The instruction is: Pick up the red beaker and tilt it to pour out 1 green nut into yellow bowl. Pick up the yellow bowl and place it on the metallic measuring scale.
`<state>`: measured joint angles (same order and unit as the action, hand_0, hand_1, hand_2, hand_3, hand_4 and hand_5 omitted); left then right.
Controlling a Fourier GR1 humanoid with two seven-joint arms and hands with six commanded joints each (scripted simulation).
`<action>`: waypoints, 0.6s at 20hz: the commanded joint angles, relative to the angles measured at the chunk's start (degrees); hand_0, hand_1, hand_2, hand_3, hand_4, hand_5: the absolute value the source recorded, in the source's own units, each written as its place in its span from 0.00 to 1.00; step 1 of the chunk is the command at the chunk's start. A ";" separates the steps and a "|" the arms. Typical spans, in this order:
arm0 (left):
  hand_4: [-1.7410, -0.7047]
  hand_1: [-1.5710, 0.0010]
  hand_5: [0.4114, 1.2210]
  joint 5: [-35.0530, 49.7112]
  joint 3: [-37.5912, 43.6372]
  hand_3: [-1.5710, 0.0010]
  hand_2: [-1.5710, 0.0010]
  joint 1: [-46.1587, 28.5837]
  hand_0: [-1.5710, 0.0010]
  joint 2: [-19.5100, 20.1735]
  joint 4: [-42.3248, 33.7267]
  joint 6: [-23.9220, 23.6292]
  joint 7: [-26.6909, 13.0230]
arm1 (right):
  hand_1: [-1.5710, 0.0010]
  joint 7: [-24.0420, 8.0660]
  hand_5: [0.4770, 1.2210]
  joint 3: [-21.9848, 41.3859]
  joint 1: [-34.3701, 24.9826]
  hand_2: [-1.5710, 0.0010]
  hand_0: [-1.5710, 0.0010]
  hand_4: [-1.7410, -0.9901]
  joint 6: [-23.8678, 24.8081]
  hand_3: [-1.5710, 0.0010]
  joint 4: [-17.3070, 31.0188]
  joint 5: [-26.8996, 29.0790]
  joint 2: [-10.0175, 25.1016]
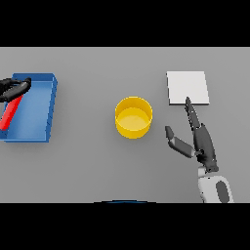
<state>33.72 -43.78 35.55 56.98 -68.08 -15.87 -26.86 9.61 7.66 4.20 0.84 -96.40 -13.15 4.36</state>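
Grey table [97,166] fills the middle band of your view, and on it you can count one yellow bowl [133,117], one blue tray [49,110], one pale square scale [188,87] and one red beaker [10,114]. You find the bowl near the middle of the table, upright, standing apart from everything else; nothing lies inside it. To your right and a little farther back sits the scale, a flat light-grey plate with its top bare. Your right hand [201,141] comes up from the lower right with its fingers [191,113] stretched straight and held together, their tips reaching the near edge of the scale, while the thumb [176,141] juts out sideways toward the bowl without touching it; that hand holds nothing. Far to your left lies the blue tray, one long shallow box cut off by the view's edge. Your left hand [14,89] shows at that edge over the tray, its dark fingers curled round the top of the red beaker, which slants down toward the lower left inside the tray.
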 commanded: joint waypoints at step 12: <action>0.99 0.98 0.33 -3.89 0.14 0.98 0.98 1.20 0.98 -3.36 4.67 -4.96 6.17 | 1.00 -2.32 0.30 2.87 -1.64 1.00 1.00 0.81 -0.48 1.00 -0.38 -5.68 2.10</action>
<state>29.83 -43.64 36.77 53.61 -63.41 -20.84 -20.70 7.47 10.52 2.52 0.36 -96.80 -18.82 6.48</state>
